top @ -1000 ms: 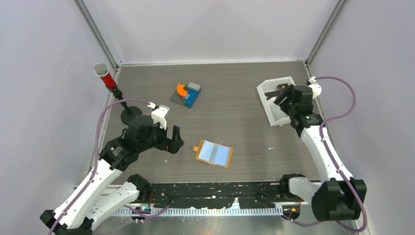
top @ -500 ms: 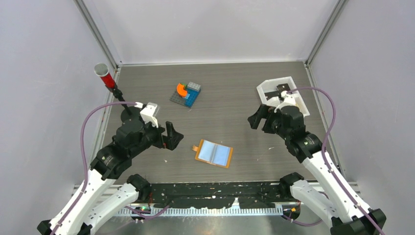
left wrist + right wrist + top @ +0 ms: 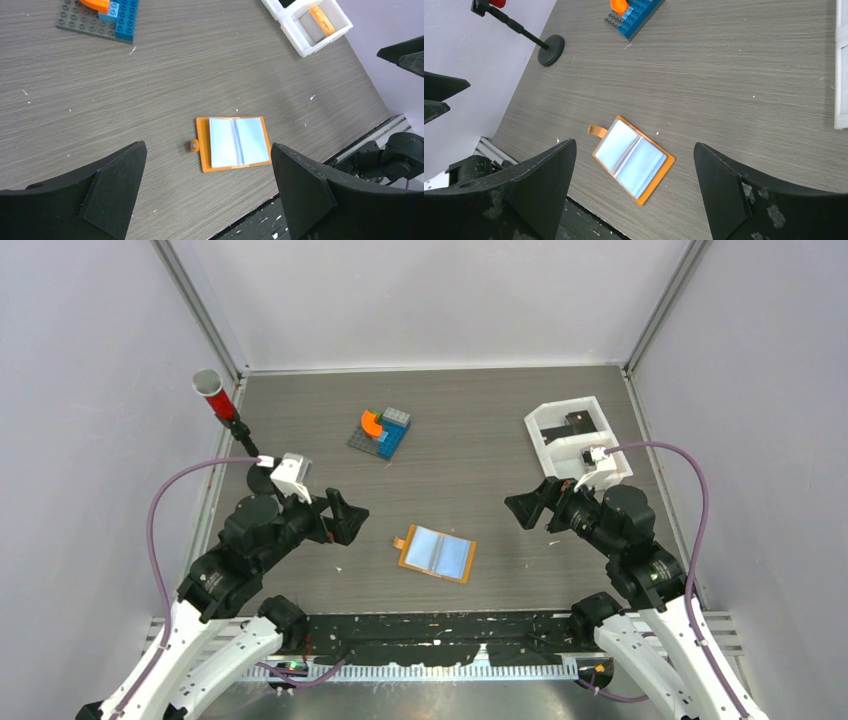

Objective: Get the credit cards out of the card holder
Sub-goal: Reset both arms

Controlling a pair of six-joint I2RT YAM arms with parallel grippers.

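The card holder (image 3: 437, 554) lies open and flat on the table near the front edge, tan-orange with pale blue sleeves facing up and its tab to the left. It also shows in the left wrist view (image 3: 234, 143) and the right wrist view (image 3: 634, 159). A dark credit card (image 3: 578, 422) lies in the far compartment of the white tray (image 3: 545, 445). My left gripper (image 3: 345, 518) hangs open to the holder's left, holding nothing. My right gripper (image 3: 527, 510) hangs open to its right, also holding nothing. Both are above the table and apart from the holder.
A toy brick plate with an orange piece (image 3: 381, 432) sits at the back centre. A red-topped cup on a black stand (image 3: 212, 392) is at the back left. The tray's near compartment holds a small orange block (image 3: 321, 19). A black rail (image 3: 440, 635) runs along the front edge.
My right arm has swung from over the tray to the holder's right, and its jaws have opened wide. The left arm has risen slightly.
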